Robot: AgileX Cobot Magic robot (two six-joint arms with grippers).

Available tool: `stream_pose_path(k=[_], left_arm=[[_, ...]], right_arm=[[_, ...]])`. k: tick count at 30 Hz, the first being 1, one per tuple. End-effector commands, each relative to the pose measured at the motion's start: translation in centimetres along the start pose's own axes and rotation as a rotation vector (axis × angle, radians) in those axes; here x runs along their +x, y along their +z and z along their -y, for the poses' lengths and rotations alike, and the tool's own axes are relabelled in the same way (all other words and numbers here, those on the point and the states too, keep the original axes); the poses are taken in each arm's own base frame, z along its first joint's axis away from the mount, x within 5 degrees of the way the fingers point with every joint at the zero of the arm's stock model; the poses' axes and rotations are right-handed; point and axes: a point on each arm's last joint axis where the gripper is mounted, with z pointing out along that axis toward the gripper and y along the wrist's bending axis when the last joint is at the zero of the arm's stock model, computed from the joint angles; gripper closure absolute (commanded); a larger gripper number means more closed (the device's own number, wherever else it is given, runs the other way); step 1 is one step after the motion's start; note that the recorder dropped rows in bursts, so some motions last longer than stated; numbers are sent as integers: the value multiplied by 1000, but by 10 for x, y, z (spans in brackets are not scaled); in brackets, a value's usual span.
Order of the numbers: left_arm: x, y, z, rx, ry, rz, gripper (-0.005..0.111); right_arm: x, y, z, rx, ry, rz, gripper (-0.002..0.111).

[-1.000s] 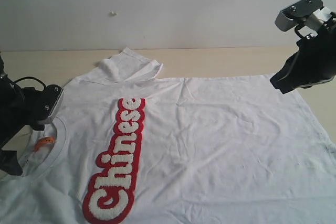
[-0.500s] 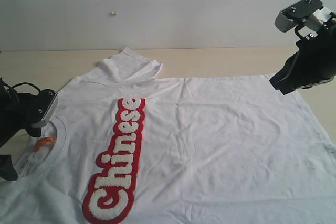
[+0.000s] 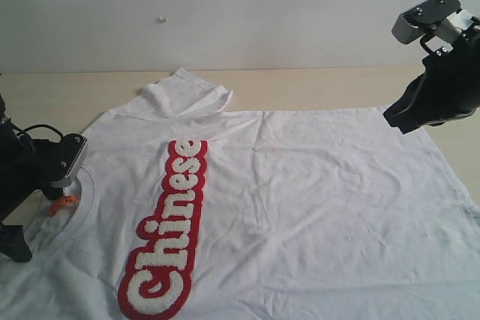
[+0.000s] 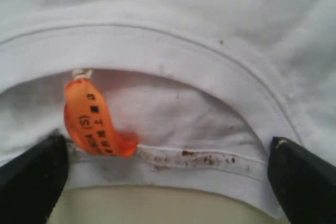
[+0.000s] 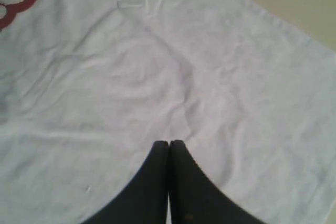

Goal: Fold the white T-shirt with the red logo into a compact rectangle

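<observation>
White thin cotton T-shirt (image 3: 315,185) spread front-up on pale wooden counter (image 3: 322,84), fuzzy red-outlined "Chinese" logo (image 3: 166,230) along the chest. Left fingers (image 4: 302,182) wide apart, flanking ribbed collar (image 4: 157,45) and small orange tag (image 4: 92,119), clasping nothing. Right fingers (image 5: 184,182) pressed together, empty, over plain cloth near the shirt's edge.

Left hand (image 4: 168,174) spread wide, right hand (image 5: 169,146) pinched closed aloft.

White T-shirt (image 3: 315,200) with a red-outlined, fuzzy white logo (image 3: 169,230) and an orange tag (image 4: 89,119), on a tan table (image 3: 315,84).
</observation>
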Motion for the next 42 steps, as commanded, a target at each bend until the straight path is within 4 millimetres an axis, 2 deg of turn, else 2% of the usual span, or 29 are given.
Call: stream_pose_path(k=[1,9,12,14,18,20,22,42], left_arm=[[-1,4,-1,10,-11,9,1],[-1,4,-1,6,-7,4,1],[-1,4,-1,6,-7,4,1],[-1,4,-1,6,-7,4,1],[-1,4,-1,6,-7,4,1],[-1,4,-1,6,-7,4,1],[-1,4,-1,6,-7,4,1],[-1,4,-1,6,-7,4,1]], right_arm=[[-3,-2,2,4,-4,14,108],[-4,-1,-1,0,-47,13,108],[-9,2,-7,4,-92,26,101],[-12,4,-10,14,-103,36,89],[-14,5,-12,19,-99,41,54],[-14,5,-12,19,-94,41,41],[-14,5,-12,15,-93,40,35],[-15,5,-12,9,-14,48,39]])
